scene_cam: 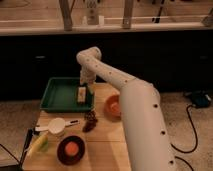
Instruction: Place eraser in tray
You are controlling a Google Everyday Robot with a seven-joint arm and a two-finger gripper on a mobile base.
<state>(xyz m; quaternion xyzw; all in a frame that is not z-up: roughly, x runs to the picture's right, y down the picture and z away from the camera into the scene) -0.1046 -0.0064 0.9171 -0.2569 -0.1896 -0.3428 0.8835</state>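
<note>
Eraser (81, 94) lies inside tray (57, 95), by its right rim. Tool (87, 84) hangs just above it, spread wide, most likely still gripping it. I judge placement nearly done; next: let go and lift clear without nudging it.

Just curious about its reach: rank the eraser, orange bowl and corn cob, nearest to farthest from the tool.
Tool over the tray's right side.
1. Eraser, just beneath, in tray.
2. Orange bowl, to the right.
3. Corn cob, front left.
</note>
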